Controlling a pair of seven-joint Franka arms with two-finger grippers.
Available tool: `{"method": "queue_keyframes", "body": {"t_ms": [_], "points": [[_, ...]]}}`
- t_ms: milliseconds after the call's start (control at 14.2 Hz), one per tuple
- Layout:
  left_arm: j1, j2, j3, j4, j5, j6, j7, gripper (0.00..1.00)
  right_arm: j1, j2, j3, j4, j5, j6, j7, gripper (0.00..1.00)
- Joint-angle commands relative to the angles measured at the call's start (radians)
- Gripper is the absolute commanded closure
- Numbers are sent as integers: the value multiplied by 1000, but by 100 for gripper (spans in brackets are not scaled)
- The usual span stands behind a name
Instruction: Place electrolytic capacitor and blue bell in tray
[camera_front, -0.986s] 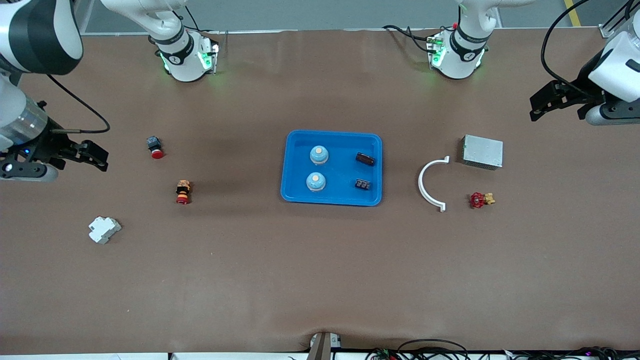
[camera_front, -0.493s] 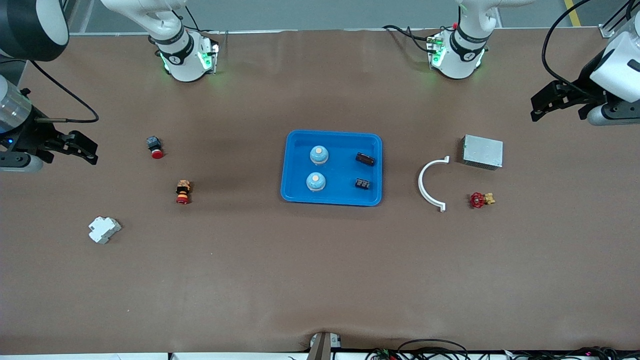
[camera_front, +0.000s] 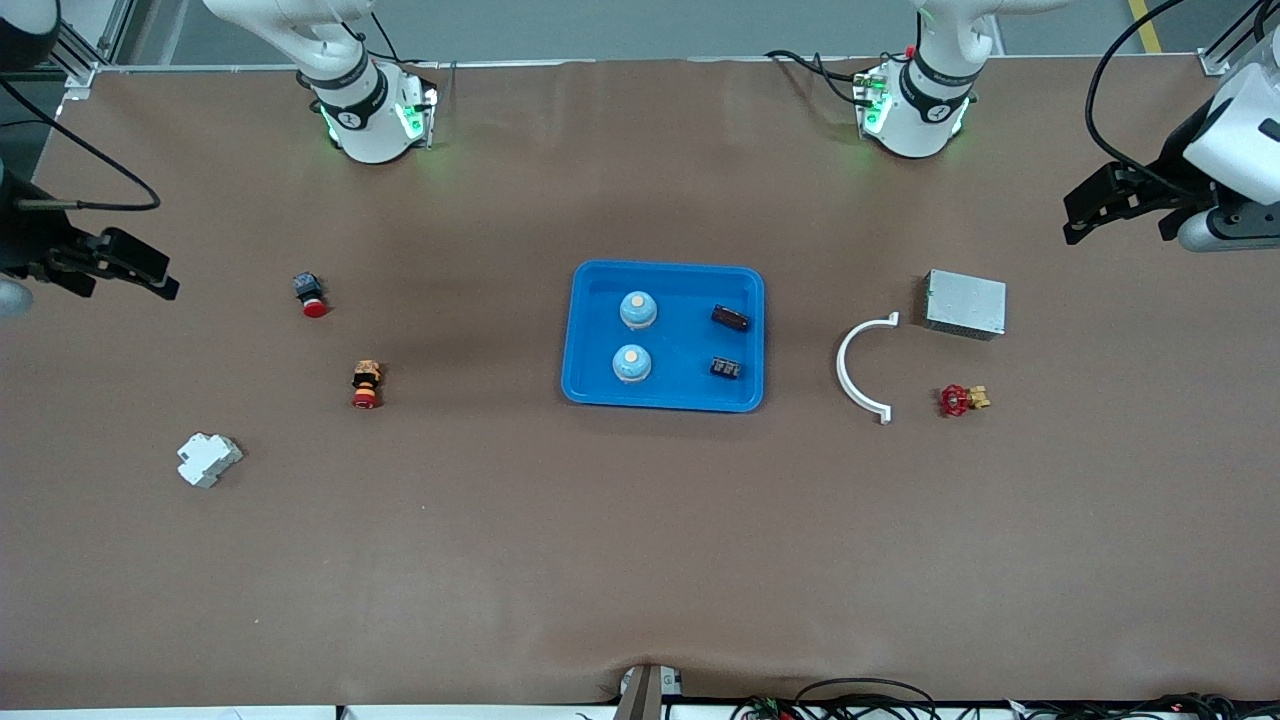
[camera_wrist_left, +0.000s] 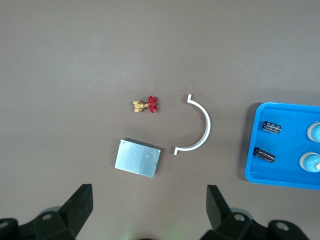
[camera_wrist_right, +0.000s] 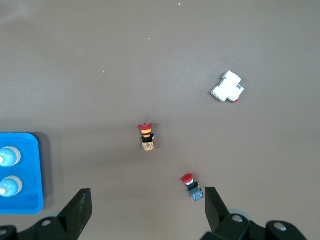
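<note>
The bright blue tray (camera_front: 590, 385) sits mid-table. In it stand two blue bells (camera_front: 638, 309) (camera_front: 632, 363) and lie two dark electrolytic capacitors (camera_front: 730, 318) (camera_front: 726, 369). The tray also shows in the left wrist view (camera_wrist_left: 256, 170) with both capacitors (camera_wrist_left: 272, 127) (camera_wrist_left: 264, 154), and in the right wrist view (camera_wrist_right: 30, 200) with both bells (camera_wrist_right: 9, 156) (camera_wrist_right: 9, 186). My left gripper (camera_front: 1105, 205) (camera_wrist_left: 149, 207) is open and empty, high over the table's left-arm end. My right gripper (camera_front: 135, 265) (camera_wrist_right: 146, 210) is open and empty, high over the right-arm end.
Toward the left arm's end lie a grey metal box (camera_front: 965, 303), a white curved bracket (camera_front: 858, 368) and a red-handled valve (camera_front: 961, 400). Toward the right arm's end lie a red push button (camera_front: 310, 294), a red-and-orange button (camera_front: 366, 384) and a white breaker (camera_front: 208, 459).
My right gripper has drawn up and back toward the table's right-arm end, its arm leaving the view. My left gripper has shifted only slightly. Nothing in the tray has moved.
</note>
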Motion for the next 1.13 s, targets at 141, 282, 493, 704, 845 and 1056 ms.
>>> {"method": "queue_keyframes", "body": {"t_ms": [141, 282, 493, 704, 845, 1056], "points": [[4, -13, 3, 7, 0, -2, 4, 0, -13, -4, 12, 42, 17, -55, -13, 0], [6, -10, 1, 23, 0, -2, 9, 0, -13, -7, 12, 42, 17, -55, -13, 0], [7, -11, 6, 23, 0, -2, 16, 0, -13, -7, 12, 42, 17, -58, -11, 0], [6, -11, 7, 23, 0, -8, 15, 0, -9, -7, 20, 52, 5, -62, -7, 0], [7, -11, 7, 23, 0, -19, 16, 0, -9, -4, 20, 75, 3, -110, -5, 0], [4, -11, 4, 24, 0, -42, 13, 0, -6, -7, 20, 100, -15, -156, -7, 0]]}}
